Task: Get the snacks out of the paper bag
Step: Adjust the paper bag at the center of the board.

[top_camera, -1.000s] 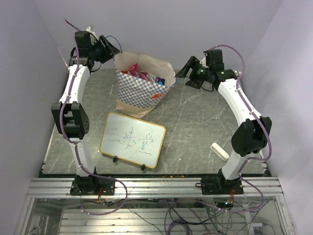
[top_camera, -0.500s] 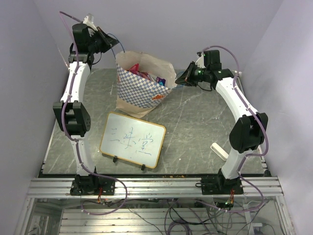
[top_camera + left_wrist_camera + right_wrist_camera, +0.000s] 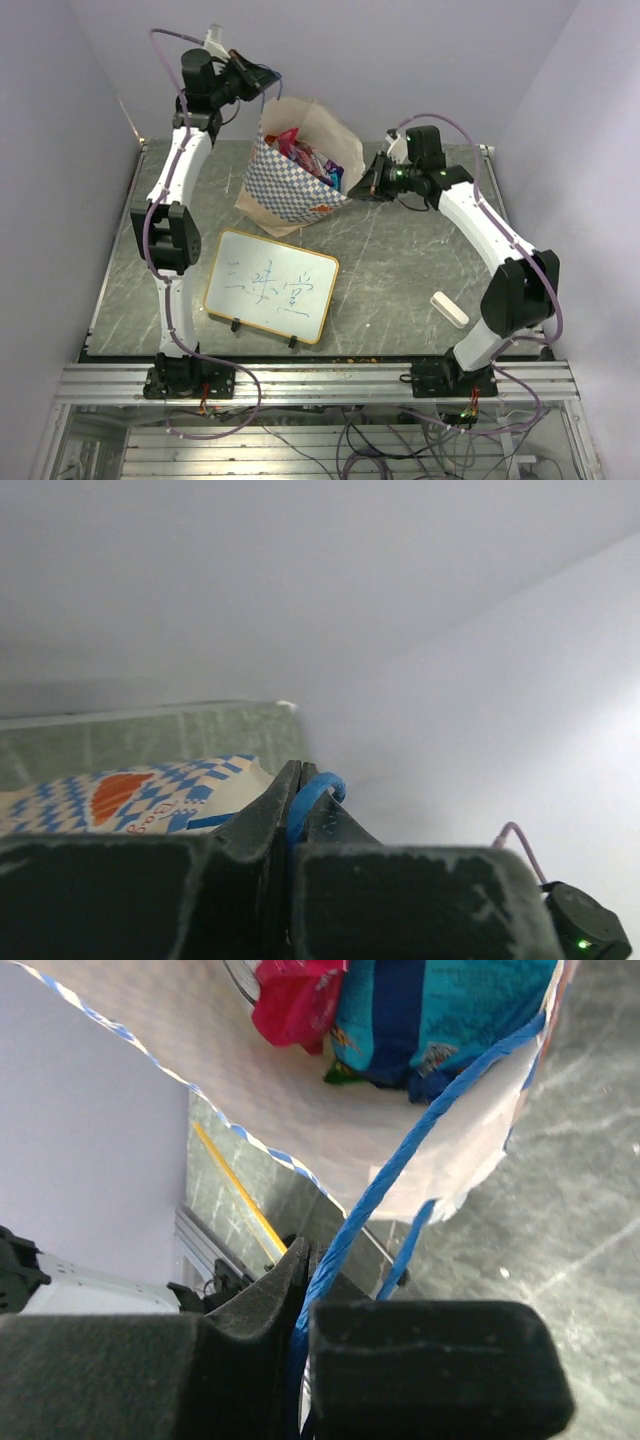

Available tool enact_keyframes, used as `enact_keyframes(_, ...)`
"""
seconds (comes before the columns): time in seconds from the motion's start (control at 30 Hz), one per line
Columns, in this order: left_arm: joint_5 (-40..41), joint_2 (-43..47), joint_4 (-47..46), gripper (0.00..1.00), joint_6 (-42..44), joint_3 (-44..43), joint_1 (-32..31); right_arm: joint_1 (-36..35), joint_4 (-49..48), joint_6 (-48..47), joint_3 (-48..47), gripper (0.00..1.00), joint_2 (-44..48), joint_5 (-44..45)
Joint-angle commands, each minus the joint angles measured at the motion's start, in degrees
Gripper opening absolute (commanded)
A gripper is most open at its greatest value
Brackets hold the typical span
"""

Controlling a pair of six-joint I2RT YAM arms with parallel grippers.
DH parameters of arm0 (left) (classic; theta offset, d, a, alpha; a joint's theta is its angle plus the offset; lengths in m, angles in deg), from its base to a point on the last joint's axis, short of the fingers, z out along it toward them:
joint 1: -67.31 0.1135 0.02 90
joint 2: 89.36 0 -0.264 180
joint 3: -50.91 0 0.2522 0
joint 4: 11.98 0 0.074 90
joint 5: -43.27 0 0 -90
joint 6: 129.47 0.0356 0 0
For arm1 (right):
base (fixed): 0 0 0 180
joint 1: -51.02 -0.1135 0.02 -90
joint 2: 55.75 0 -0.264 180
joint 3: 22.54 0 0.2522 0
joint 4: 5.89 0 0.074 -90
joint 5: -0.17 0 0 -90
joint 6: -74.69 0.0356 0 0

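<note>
From above, the paper bag (image 3: pixel 275 182) leans at the far side of the table (image 3: pixel 420 270), with the snacks (image 3: pixel 303 152) heaped in its open mouth. The left end effector (image 3: pixel 262 82) hangs high over the rim, and the right end effector (image 3: pixel 368 187) sits low beside it.

At the left wrist, the jaws pinch a thin blue cord handle (image 3: pixel 315 788) — a shallow bite near the tips.

At the right wrist, the jaws clamp the other cord (image 3: pixel 420 1150); a blue-teal packet (image 3: pixel 440 1010) and a red packet (image 3: pixel 295 995) lie inside the bag.

Uneven pulling could tear a cord from the paper or let it slip free — the bag would drop and spill.
</note>
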Motion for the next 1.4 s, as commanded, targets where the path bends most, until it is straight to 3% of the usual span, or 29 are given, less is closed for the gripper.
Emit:
enact_keyframes(0.0,-2.32,2.52,-7.86,0.07,-3.82,-1.69,-5.05,0.43,-0.55,-1.50,5.79,0.00,6.56,0.44)
enact_keyframes(0.27,1.07,10.66,-5.01,0.07,-2.27,10.54,-14.10,0.41,2.13,-3.80,18.95,0.00,17.23,2.66)
enact_keyframes(0.4,3.48,13.88,-4.46,0.07,-2.00,17.23,-18.39,0.45,8.70,-8.41,21.33,0.00,19.33,6.49)
enact_keyframes(0.7,9.72,16.02,-1.97,0.07,-0.71,18.51,-25.64,0.05,14.86,-14.23,23.27,0.00,23.38,10.81)
enact_keyframes(0.9,13.72,15.30,5.02,0.07,4.48,13.15,-25.39,-2.33,14.68,-15.27,19.15,0.00,22.81,13.78)
enact_keyframes(1.07,12.28,11.60,7.17,0.07,5.47,5.72,-22.50,-2.35,13.08,-15.55,15.57,0.00,20.79,13.31)
enact_keyframes(1.37,7.82,6.37,-0.77,0.07,1.29,0.57,-12.57,-2.34,7.88,-15.42,5.71,0.00,13.97,9.15)
